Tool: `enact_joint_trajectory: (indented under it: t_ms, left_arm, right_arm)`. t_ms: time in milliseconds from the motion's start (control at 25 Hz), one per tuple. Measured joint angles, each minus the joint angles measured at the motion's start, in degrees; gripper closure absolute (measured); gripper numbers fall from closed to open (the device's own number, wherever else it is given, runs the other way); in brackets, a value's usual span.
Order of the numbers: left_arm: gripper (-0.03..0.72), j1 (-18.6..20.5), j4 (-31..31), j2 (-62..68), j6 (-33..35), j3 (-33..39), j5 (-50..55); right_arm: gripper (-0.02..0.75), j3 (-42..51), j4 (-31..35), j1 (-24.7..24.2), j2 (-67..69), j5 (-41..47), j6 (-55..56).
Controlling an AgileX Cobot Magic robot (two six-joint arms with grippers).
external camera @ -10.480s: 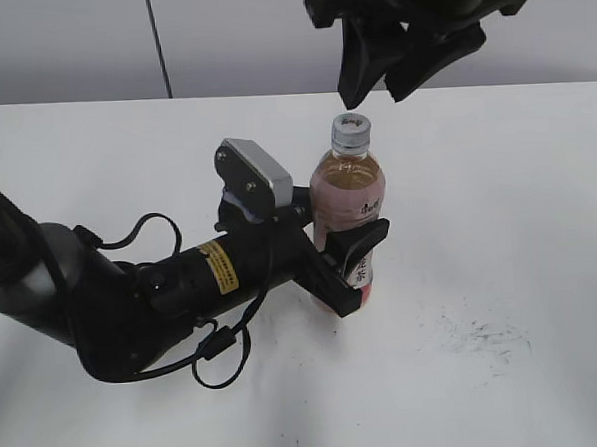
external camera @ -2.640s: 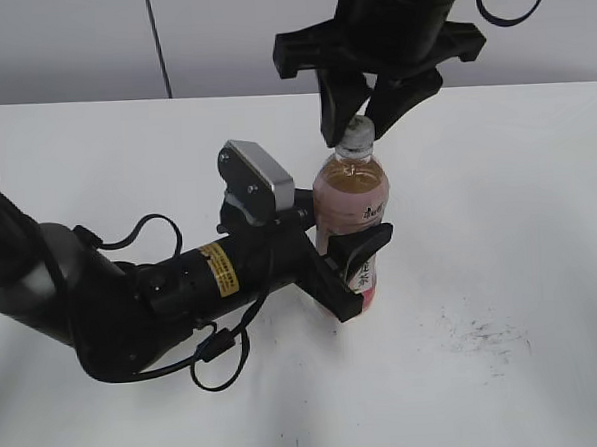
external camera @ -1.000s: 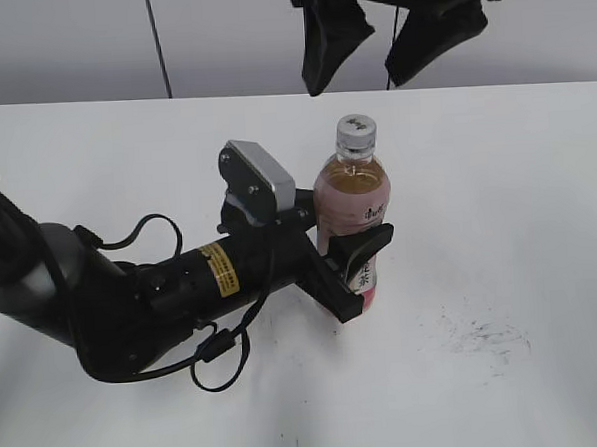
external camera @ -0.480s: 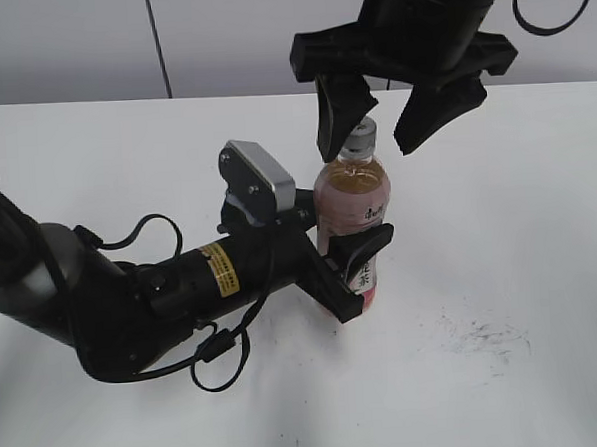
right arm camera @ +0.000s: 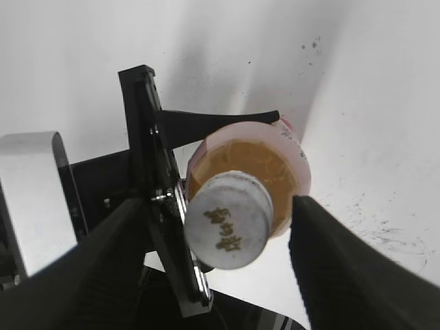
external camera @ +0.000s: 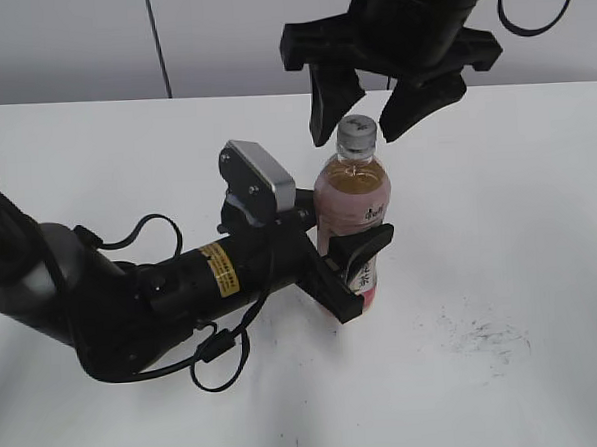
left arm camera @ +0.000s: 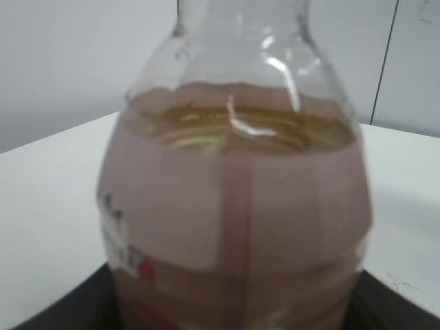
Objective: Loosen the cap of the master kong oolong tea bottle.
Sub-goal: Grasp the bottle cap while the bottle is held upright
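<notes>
right gripper (external camera: 371, 115): jaws spread wide, hanging one on each side of the cap (external camera: 356, 131), gap showing on both sides, gripping nothing; not touching it as far as I can tell.
right fingers (right arm camera: 103, 254): in the right wrist view they are flanking the cap, which is sitting nearer the right one; cap looks a bit off-centre.
left gripper (external camera: 353, 271): clamping the lower body of the master kong oolong tea bottle (external camera: 351, 216), one jaw in front, the other hidden behind the label.
bottle position: standing upright on the white table (external camera: 517, 192), mid-table, held by the left arm (external camera: 162, 291); amber tea filling up to the shoulder in the left wrist view.
cap state: sitting on the neck, looks fully seated; can't tell if it's been turned.
step: judging this as lining up on the cap, pre-grasp.
next move: probably needs centring over the cap, dropping slightly, closing on the ribbed side, then twisting while the left is bracing.
risk: off-centre pinch could be slipping on the ribs or tilting the bottle.
</notes>
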Motion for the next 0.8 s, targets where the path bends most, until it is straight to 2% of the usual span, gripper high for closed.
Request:
enact_joint_trajectory:
  t_ms: [120,240,520,640,800]
  left_arm:
    - [0.299,0.0,0.05,0.0,0.0,0.0,0.0]
    - [0.299,0.0,0.05,0.0,0.0,0.0,0.0]
    - [0.299,0.0,-0.13,0.0,-0.05,0.0,0.05]
    - [0.299,0.0,0.0,0.0,-0.05,0.0,0.0]
    - [0.299,0.0,0.47,0.0,0.27,0.0,-0.06]
  right_arm:
    - [0.309,0.0,-0.81,0.0,0.11,0.19,0.11]
    - [0.456,0.0,-1.17,0.0,0.73,1.57,0.06]
    - [0.459,-0.59,-1.29,0.0,1.11,1.91,-12.45]
    - [0.459,-0.82,-1.33,0.0,1.22,2.28,-25.48]
    - [0.459,-0.84,-1.74,0.0,1.22,3.03,-55.19]
